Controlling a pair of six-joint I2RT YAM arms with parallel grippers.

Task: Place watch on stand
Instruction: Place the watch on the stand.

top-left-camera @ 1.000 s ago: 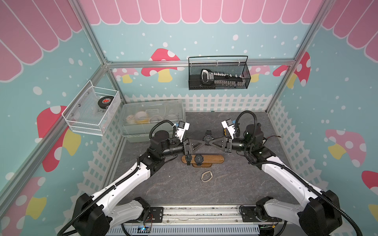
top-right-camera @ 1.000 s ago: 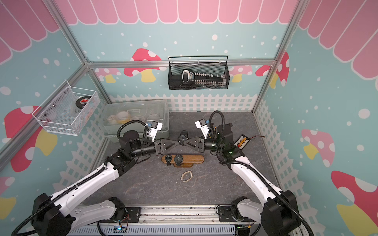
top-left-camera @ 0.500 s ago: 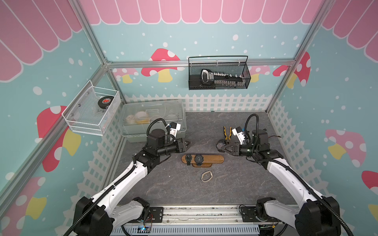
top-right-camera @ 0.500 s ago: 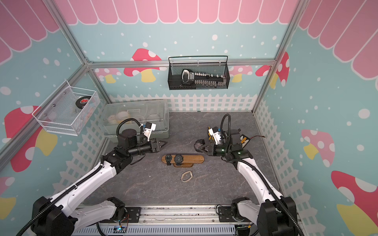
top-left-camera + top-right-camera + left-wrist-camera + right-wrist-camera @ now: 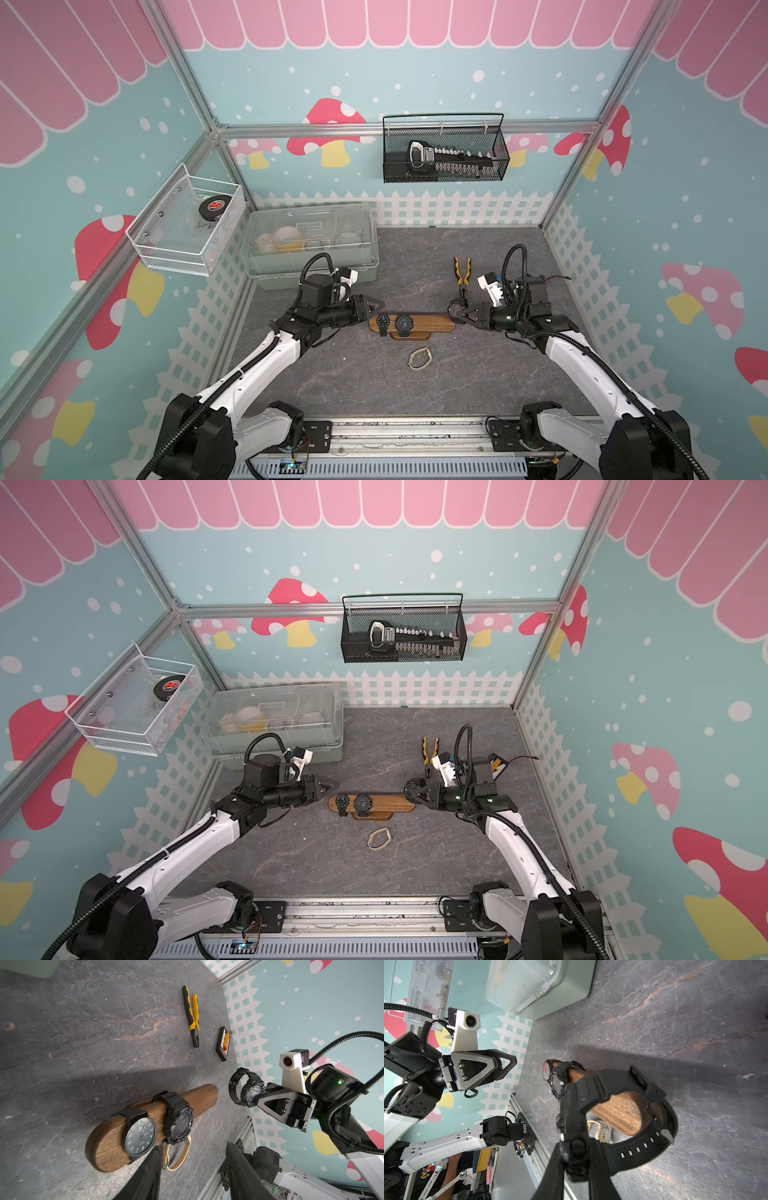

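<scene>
Grey stone-look table (image 5: 332, 374) inside mushroom-print walls (image 5: 685, 208). Black watch (image 5: 244, 1089) clamped by its case in the right fingers (image 5: 461, 313), just off one end of the stand (image 5: 428, 323); left fingers (image 5: 371, 307) part-open, empty, near the opposite end.

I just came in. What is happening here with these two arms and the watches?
The right pincer is shut on a black watch, gripping it by the case. It holds the strap loop just off the end of the wooden stand nearest that arm, not yet on it. A slim dark watch and a chunky dark watch already sit on the bar. The left pincer is open and empty near the opposite end. A beige watch lies on the table in front.
</scene>
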